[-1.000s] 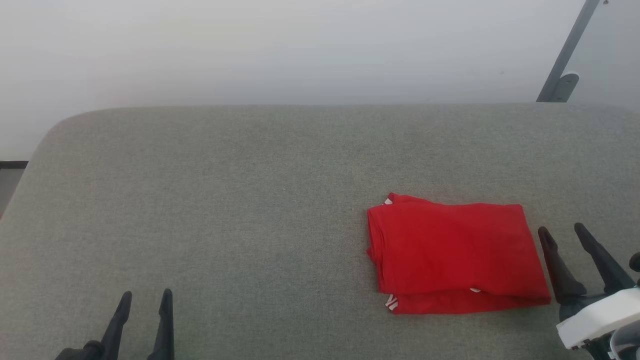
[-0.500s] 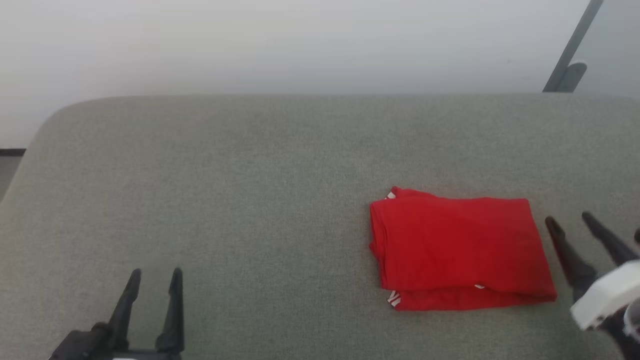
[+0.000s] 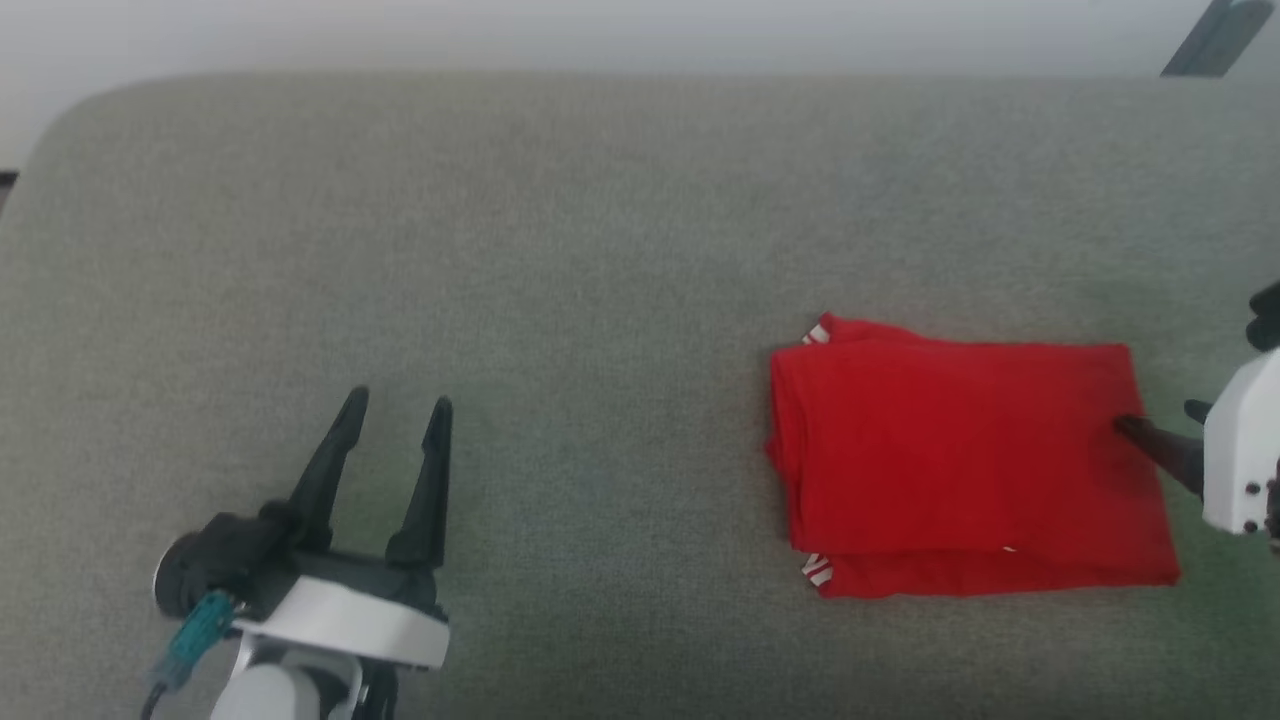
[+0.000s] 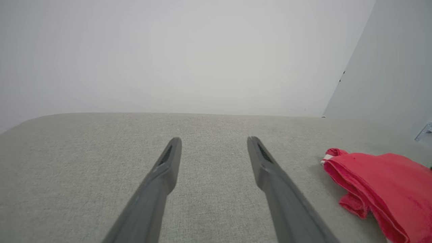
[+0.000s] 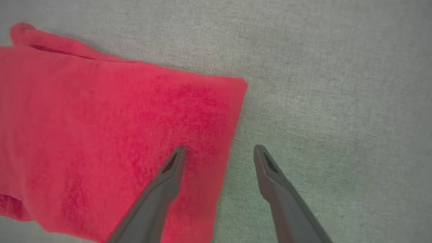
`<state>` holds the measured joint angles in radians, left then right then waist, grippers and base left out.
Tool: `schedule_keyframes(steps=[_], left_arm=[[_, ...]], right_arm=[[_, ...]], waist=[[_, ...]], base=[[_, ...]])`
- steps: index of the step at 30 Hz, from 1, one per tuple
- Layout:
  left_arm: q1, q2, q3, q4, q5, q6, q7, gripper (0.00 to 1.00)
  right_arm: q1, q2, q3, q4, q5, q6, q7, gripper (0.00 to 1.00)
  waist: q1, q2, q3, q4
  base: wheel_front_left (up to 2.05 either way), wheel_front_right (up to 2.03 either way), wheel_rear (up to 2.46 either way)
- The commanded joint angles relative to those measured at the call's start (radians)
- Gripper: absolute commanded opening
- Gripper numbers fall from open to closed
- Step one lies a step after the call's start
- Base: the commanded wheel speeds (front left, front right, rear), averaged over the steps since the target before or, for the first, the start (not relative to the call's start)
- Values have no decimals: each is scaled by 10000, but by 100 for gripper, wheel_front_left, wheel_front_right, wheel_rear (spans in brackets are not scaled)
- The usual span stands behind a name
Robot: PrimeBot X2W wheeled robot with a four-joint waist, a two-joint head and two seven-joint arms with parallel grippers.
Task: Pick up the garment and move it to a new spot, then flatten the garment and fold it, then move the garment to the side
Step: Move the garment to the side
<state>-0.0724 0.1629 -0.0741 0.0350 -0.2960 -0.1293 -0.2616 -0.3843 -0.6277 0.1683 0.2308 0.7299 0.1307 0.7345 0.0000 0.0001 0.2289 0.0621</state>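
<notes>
The garment (image 3: 965, 460) lies folded into a red rectangle on the right half of the grey surface, with bits of striped trim showing at its left corners. My right gripper (image 3: 1160, 425) is open at the garment's right edge; in the right wrist view (image 5: 217, 148) one finger is over the red cloth (image 5: 111, 135) and the other over the grey surface. My left gripper (image 3: 398, 405) stands open far to the left, with nothing between its fingers (image 4: 212, 140). The garment's (image 4: 381, 189) folded edge shows at the right of the left wrist view.
The grey padded surface (image 3: 560, 250) reaches to a rounded far edge against a pale wall (image 4: 189, 54). A grey metal strut (image 3: 1215, 35) stands at the far right corner.
The head camera has tilted down, so the whole picture shifted. My right gripper has turned and come in to the garment's right edge. My left arm has come further forward. The garment lies unchanged.
</notes>
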Motion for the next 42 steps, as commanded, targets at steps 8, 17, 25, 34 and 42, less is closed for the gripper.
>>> schedule_keyframes(steps=[8,17,25,34,42], left_arm=[[-1003,162,-492,357,-160,-17,-41,100],[-1442,407,-564,293,9,-17,-41,100],[-1814,829,-774,-75,153,-17,-41,100],[-3631,1699,-1479,-376,309,-17,-41,100],[-6482,2649,-2717,-262,66,-17,-41,100]], right_arm=[[-798,216,447,1097,-314,0,1203,100],[-960,550,400,951,-29,-1,436,0],[-1187,178,-629,754,237,-9,-529,0],[-1780,-483,-2352,1560,-47,-8,-2060,0],[-3687,-647,-3002,3456,-957,-8,-3600,0]], waist=[[0,-1,1044,255],[0,-1,1431,-88],[0,-1,1855,-967],[0,-1,3173,-2195],[0,-1,4549,-2882]], base=[[0,0,0],[0,0,0],[0,0,0],[0,0,0],[0,0,0]])
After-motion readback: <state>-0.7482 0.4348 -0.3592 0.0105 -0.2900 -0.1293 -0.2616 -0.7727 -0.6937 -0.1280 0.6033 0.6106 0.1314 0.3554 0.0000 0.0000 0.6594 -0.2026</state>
